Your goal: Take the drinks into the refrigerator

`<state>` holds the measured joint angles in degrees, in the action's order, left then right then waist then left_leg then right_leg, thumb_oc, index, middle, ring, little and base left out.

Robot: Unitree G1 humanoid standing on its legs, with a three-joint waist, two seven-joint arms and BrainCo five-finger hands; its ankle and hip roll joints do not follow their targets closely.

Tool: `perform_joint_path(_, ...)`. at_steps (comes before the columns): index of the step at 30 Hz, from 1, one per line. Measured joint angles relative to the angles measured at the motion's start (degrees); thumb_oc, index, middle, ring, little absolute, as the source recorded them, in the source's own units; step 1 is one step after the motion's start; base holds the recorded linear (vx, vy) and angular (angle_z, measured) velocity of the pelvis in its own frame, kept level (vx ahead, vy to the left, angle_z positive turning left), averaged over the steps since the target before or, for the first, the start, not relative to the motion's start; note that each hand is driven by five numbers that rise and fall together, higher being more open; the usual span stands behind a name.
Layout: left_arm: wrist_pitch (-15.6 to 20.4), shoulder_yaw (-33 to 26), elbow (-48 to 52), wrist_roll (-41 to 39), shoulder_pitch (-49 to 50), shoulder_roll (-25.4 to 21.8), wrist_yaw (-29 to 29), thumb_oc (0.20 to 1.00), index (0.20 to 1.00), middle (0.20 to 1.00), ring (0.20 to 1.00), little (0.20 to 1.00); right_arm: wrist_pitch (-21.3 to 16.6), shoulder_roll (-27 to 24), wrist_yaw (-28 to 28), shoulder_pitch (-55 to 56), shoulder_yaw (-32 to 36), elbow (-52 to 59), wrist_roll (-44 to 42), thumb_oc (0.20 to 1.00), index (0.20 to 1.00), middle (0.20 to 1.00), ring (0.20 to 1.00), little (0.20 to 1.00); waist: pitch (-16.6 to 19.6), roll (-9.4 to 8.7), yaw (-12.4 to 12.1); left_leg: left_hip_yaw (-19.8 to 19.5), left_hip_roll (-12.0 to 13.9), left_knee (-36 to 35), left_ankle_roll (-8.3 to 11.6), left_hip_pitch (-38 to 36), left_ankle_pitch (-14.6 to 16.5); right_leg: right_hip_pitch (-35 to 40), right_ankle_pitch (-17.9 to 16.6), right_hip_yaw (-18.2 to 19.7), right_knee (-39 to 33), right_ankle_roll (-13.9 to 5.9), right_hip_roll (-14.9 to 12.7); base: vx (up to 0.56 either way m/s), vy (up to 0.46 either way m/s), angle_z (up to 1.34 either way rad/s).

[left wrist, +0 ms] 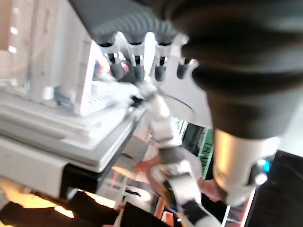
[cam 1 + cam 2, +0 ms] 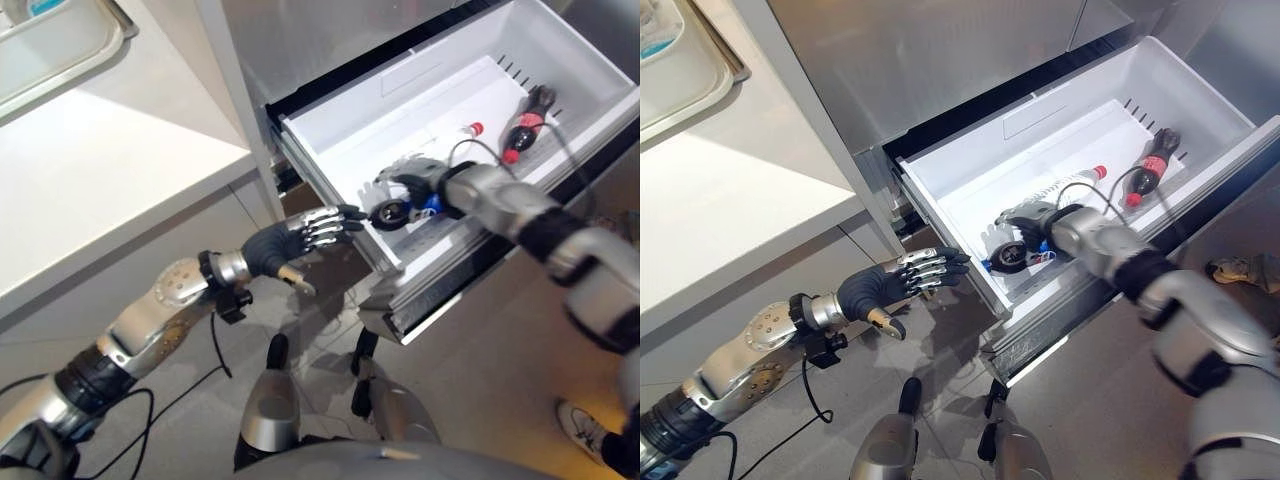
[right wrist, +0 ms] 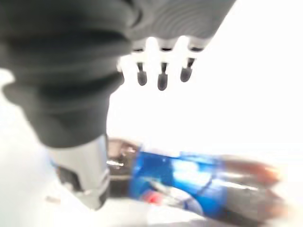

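While the right hand (image 2: 1025,225) reaches into the open refrigerator drawer (image 2: 970,275), fingers straight, a blue-labelled bottle (image 3: 189,182) lies just below it, unheld | beyond: cola bottle (image 2: 1148,165), clear bottle (image 2: 1065,188) stowed | left hand (image 2: 895,280) open, outside.

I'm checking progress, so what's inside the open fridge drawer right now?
Inside the white drawer lie a dark cola bottle, a clear red-capped bottle, and a blue-labelled bottle under the right hand, which partly covers it.
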<state>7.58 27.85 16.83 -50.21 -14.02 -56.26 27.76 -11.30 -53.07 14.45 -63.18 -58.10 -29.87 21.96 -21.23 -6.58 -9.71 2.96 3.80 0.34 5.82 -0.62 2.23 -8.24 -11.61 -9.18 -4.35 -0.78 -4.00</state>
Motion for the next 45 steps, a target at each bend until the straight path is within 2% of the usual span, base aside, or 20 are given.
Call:
perform_joint_path(3,-0.05,-0.37,0.14,-0.01,0.77,-1.77,0.32,1.000,1.000,1.000,1.000,1.000,-0.82,-7.26,-0.68,0.85,1.89,3.93,-3.76,1.000,1.000,1.000,1.000,1.000,1.21,-1.88,1.36,0.27,-0.03,-0.34,-0.05,-0.64,-0.05,0.20,-0.04,0.33,0.15,-0.05,0.07,0.05,0.011,-0.07)
perform_joint_path(5,-0.08,-3.09,0.98,-0.02,3.54,-2.33,0.95,1.000,1.000,1.000,1.000,1.000,-0.33,-16.76,0.42,4.27,7.98,14.30,-8.17,1.000,1.000,1.000,1.000,1.000,1.86,-2.80,1.58,1.01,-0.02,-0.88,-0.11,-1.37,-0.04,0.47,-0.04,0.93,0.10,-0.08,0.16,0.04,0.026,-0.16)
perform_joint_path(6,0.10,-7.40,2.19,-0.04,8.04,-2.37,1.08,1.000,1.000,1.000,1.000,1.000,-0.01,-25.51,1.56,10.83,17.89,29.71,-12.98,1.000,1.000,1.000,1.000,1.000,2.04,-3.21,3.07,1.41,0.07,-1.40,-0.10,-2.22,-0.07,0.80,0.00,1.24,0.11,-0.16,0.44,0.07,0.035,-0.15)
perform_joint_path(7,0.08,-9.24,2.25,-0.02,10.39,-2.47,1.09,1.000,1.000,1.000,1.000,1.000,-0.52,-27.53,1.77,13.47,22.22,34.63,-14.66,1.000,1.000,1.000,1.000,1.000,2.30,-3.25,3.02,1.68,0.13,-1.70,-0.12,-2.77,-0.09,1.04,0.04,1.47,0.07,-0.20,0.47,0.08,0.027,-0.32)
perform_joint_path(8,-0.11,-11.12,1.85,0.03,12.50,-2.52,1.09,1.000,1.000,1.000,1.000,1.000,-2.89,-28.30,1.29,16.29,28.16,38.81,-19.25,1.000,1.000,1.000,1.000,1.000,2.97,-3.95,5.13,2.53,0.19,-2.09,-0.13,-4.32,0.08,1.77,0.09,2.49,0.05,-0.26,0.78,0.08,0.020,-0.30)
perform_joint_path(9,-0.13,-11.57,1.93,0.02,13.03,-2.50,1.16,1.000,1.000,1.000,1.000,1.000,-3.60,-27.68,1.23,18.55,31.11,39.26,-20.51,1.000,1.000,1.000,1.000,1.000,3.28,-4.37,5.23,2.69,0.20,-2.37,-0.15,-4.67,0.10,2.15,0.09,2.63,-0.04,-0.27,0.80,0.07,0.022,-0.28)
perform_joint_path(12,-0.02,-13.88,2.70,0.04,15.04,-3.14,1.98,1.000,1.000,1.000,1.000,1.000,-4.08,-26.37,0.09,39.56,46.87,38.50,-22.64,1.000,1.000,1.000,1.000,1.000,5.45,-6.38,7.55,3.36,-0.17,-2.43,-0.32,-5.16,0.43,2.01,0.63,3.28,-0.10,-0.97,0.59,0.06,0.032,-0.11)
perform_joint_path(13,-0.11,-14.60,2.93,0.09,15.83,-3.06,2.23,1.000,1.000,1.000,1.000,1.000,-4.08,-25.64,0.14,46.81,52.35,38.72,-22.62,1.000,1.000,1.000,1.000,1.000,5.60,-6.34,7.30,3.67,-0.21,-2.53,-0.41,-5.41,0.46,2.09,0.75,3.52,-0.16,-1.04,0.50,0.07,0.044,-0.11)
perform_joint_path(14,-0.11,-14.81,2.88,0.10,16.19,-3.07,2.20,1.000,1.000,1.000,1.000,1.000,-4.02,-25.47,0.01,48.83,53.29,38.35,-22.59,1.000,1.000,1.000,1.000,1.000,5.71,-6.18,7.69,3.89,-0.30,-2.51,-0.45,-5.66,0.51,2.13,0.74,3.69,-0.15,-1.04,0.51,0.07,0.042,-0.13)
perform_joint_path(16,-0.16,-16.33,2.92,0.20,18.03,-2.16,2.56,1.000,1.000,1.000,1.000,1.000,-4.10,-21.17,-0.18,58.01,61.28,38.77,-21.62,1.000,1.000,1.000,1.000,1.000,6.40,-5.18,8.36,4.27,-0.32,-2.74,-0.54,-5.90,0.52,2.17,0.72,4.06,-0.13,-1.04,0.55,0.06,0.047,-0.10)
perform_joint_path(21,-0.43,-18.04,2.82,2.27,18.95,1.87,2.70,1.000,1.000,1.000,1.000,1.000,-4.10,-13.84,-0.68,68.36,68.83,39.52,-18.86,1.000,1.000,1.000,1.000,1.000,8.34,-1.37,9.06,5.70,-0.12,-4.81,-0.62,-8.92,0.59,3.71,0.52,5.54,-0.55,-0.96,1.34,0.05,0.038,-0.15)
perform_joint_path(23,-0.46,-18.11,2.84,2.48,19.16,2.41,2.81,1.000,1.000,1.000,1.000,1.000,-4.10,-12.11,-0.96,71.26,69.19,39.46,-18.01,1.000,1.000,1.000,1.000,1.000,8.77,-0.60,9.17,6.14,-0.08,-5.31,-0.64,-9.81,0.60,4.31,0.51,5.86,-0.80,-1.03,1.49,0.03,0.022,-0.12)
perform_joint_path(24,-0.47,-18.12,2.83,2.58,19.19,2.40,2.81,1.000,1.000,1.000,1.000,1.000,-4.10,-11.64,-0.97,72.31,69.25,39.36,-17.97,0.834,0.834,0.834,0.834,0.834,8.97,-0.45,9.32,6.18,-0.09,-5.31,-0.64,-9.87,0.61,4.32,0.65,5.94,-0.80,-1.23,1.51,0.03,0.019,-0.06)
perform_joint_path(25,-0.47,-18.12,2.83,2.83,19.20,2.40,2.93,1.000,1.000,1.000,1.000,1.000,-4.10,-10.12,-0.93,73.71,69.25,38.65,-17.60,0.749,0.749,0.749,0.749,0.749,9.28,-0.32,9.44,6.22,-0.10,-5.32,-0.64,-9.90,0.61,4.33,0.68,5.96,-0.80,-1.26,1.51,0.03,0.009,-0.02)
perform_joint_path(26,-0.47,-18.12,2.83,3.47,19.24,2.40,3.18,1.000,1.000,1.000,1.000,1.000,-4.10,-8.44,-0.91,74.62,69.25,37.61,-17.31,0.589,0.589,0.589,0.589,0.589,9.45,-0.29,9.75,6.28,-0.11,-5.33,-0.64,-9.98,0.60,4.38,0.68,6.05,-0.81,-1.26,1.51,0.00,0.000,0.00)
perform_joint_path(27,-0.48,-18.13,2.84,4.09,19.54,2.45,3.29,1.000,1.000,1.000,1.000,1.000,-3.90,-7.17,-0.41,75.28,68.86,36.68,-16.69,0.369,0.369,0.369,0.369,0.369,9.63,-0.13,10.15,6.30,-0.11,-5.34,-0.64,-10.14,0.60,4.55,0.70,6.14,-0.81,-1.29,1.49,0.00,0.000,0.00)
perform_joint_path(29,-0.48,-18.15,2.83,4.53,19.97,2.56,3.58,1.000,1.000,1.000,1.000,1.000,-3.65,-5.19,0.44,76.03,68.15,34.90,-15.61,0.200,0.200,0.200,0.200,0.200,9.85,0.26,10.15,6.39,-0.10,-5.36,-0.64,-10.68,0.60,4.97,0.74,6.34,-0.82,-1.33,1.45,0.00,0.000,0.00)
perform_joint_path(36,-0.41,-17.99,2.84,4.64,20.19,3.01,3.97,1.000,1.000,1.000,1.000,1.000,-2.06,-1.99,1.42,73.63,56.37,21.48,-12.07,0.200,0.200,0.200,0.200,0.200,11.29,1.24,10.24,6.58,-0.35,-5.37,-0.76,-10.79,0.56,5.12,0.86,6.73,-0.84,-1.46,1.06,0.00,0.001,-0.01)
perform_joint_path(43,0.13,-17.43,2.84,6.56,18.76,3.81,3.86,1.000,1.000,1.000,1.000,1.000,-2.08,-0.34,1.75,67.40,47.91,21.11,-10.74,0.200,0.200,0.200,0.200,0.200,11.70,2.05,10.13,6.26,-0.34,-5.38,-0.80,-10.96,0.54,5.75,0.85,6.35,-0.85,-1.46,0.92,0.00,-0.006,0.02)
perform_joint_path(45,0.48,-16.85,2.86,6.67,18.44,3.89,3.83,1.000,1.000,1.000,1.000,1.000,-2.08,-0.22,1.78,65.33,46.46,20.91,-10.73,0.200,0.200,0.200,0.200,0.200,11.80,2.24,8.89,6.23,-0.32,-5.38,-0.81,-11.07,0.52,5.91,0.84,6.21,-0.85,-1.46,0.92,0.00,-0.014,0.02)
